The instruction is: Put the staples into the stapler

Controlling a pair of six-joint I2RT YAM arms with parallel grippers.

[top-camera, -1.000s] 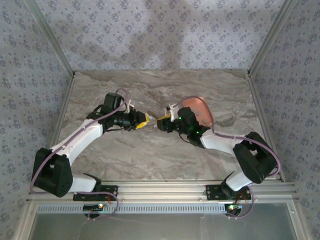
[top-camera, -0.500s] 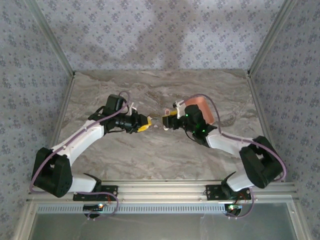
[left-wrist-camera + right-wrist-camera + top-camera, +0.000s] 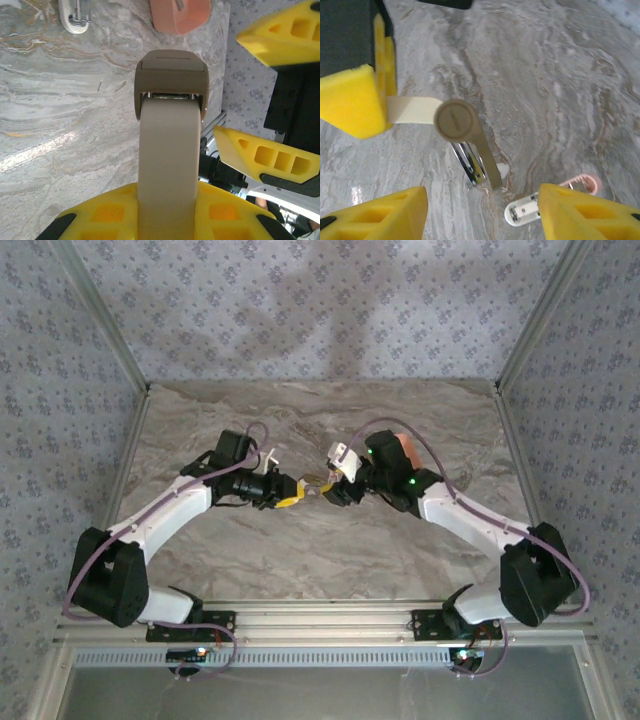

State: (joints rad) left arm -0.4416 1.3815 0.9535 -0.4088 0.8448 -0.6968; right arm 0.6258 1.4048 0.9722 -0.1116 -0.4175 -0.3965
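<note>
Stapler [image 3: 170, 150] is off the worktop, over its middle, tail end clamped in my left gripper [image 3: 290, 490]. It's tiny, light, hard smooth plastic, and I judge it twists or slips easily under a side push. The best hold is the cream body's flanks, as now. The taupe cap [image 3: 454, 120] looks swung open, with a thin metal rail [image 3: 470, 164] hanging under it. I reckon that's the flimsy bit, so no squeezing there. Can't tell if staples sit in it. Both arms are bent at the elbow and reach inward, grippers nose to nose. Right gripper [image 3: 482, 194] is spread wide, holding nothing, just beside the cap. White oblong piece [image 3: 522, 212] lies on the worktop below.
</note>
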